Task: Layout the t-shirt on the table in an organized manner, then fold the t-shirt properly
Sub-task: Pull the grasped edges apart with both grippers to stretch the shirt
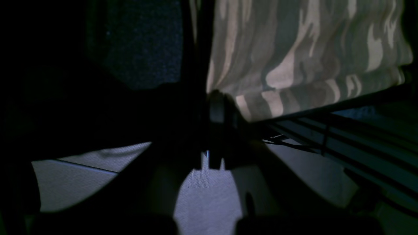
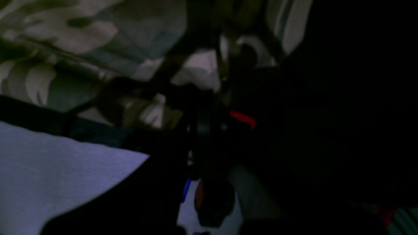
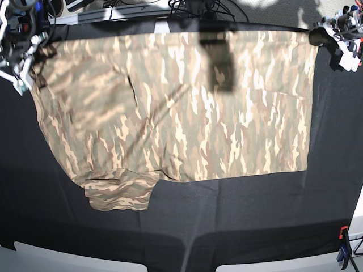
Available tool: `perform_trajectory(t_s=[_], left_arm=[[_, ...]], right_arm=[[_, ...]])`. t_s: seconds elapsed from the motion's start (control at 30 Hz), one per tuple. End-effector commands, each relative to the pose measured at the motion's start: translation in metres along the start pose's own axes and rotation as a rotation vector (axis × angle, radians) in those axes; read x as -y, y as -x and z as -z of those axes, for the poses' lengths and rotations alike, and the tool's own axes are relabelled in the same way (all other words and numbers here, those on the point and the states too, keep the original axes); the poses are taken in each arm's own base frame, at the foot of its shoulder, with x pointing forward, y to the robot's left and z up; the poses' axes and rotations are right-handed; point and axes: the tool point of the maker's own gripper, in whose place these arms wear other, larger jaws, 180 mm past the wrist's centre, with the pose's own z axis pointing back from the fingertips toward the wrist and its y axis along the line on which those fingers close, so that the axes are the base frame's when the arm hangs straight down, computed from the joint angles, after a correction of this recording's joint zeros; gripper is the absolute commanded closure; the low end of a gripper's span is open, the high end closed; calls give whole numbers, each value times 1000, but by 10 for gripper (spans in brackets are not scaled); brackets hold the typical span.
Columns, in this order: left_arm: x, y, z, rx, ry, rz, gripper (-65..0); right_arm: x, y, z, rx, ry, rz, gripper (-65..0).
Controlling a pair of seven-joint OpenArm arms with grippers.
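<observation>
The camouflage t-shirt (image 3: 181,113) is stretched wide across the black table (image 3: 255,215), its far edge pulled taut between my two grippers. My left gripper (image 3: 319,37) is shut on the shirt's far right corner. In the left wrist view the fabric (image 1: 294,49) hangs from that gripper (image 1: 217,98). At the far left corner my right gripper (image 3: 37,54) is shut on the cloth. The right wrist view is dark, with bunched fabric (image 2: 65,39) around the gripper (image 2: 228,55). One sleeve (image 3: 119,192) lies crumpled at the shirt's near left.
Cables and equipment (image 3: 193,7) line the table's far edge. A red and blue clamp (image 3: 342,249) sits at the table's near right edge. A dark rectangular shadow (image 3: 218,62) falls on the shirt's upper middle. Pale floor (image 3: 57,258) shows beyond the near edge.
</observation>
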Motion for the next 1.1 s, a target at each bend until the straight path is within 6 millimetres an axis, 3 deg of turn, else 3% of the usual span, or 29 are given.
perform_trajectory(t_s=[0.0,0.17,0.33,0.47,0.57,0.63,0.7,0.77,0.9,1.07], left_arm=[[-12,1,-8,-22,-47,14,0],[-12,6,-9,-30,-47,10,0],[-12,4,-9,-22,-46,10,0],[-12,9,-9,-47,-47,10,0],[-12,8,-9,-46,-47,10,-5],[-12,8,-9,-46,-47,10,-121],[-12,9,-9,-46,-47,10,-217],[-12,9,-9,-46,-48,11,-265],[-13,5,-9,-38,-50,15,-269],[-13,-15,-19,4,-76,76,-269]], right_arm=[[26,3,-13,-23,84,-5,0],[39,3,-24,33,93,72,0],[25,-14,-25,127,9,104,0],[23,-17,-25,143,-6,109,-4],[23,-21,-26,168,-4,109,-185],[24,-25,-27,189,0,109,-262],[26,-25,-27,187,7,107,-291],[31,-23,-27,171,37,108,-291],[56,-22,-30,146,160,166,-291],[94,-38,-44,179,328,277,-291]])
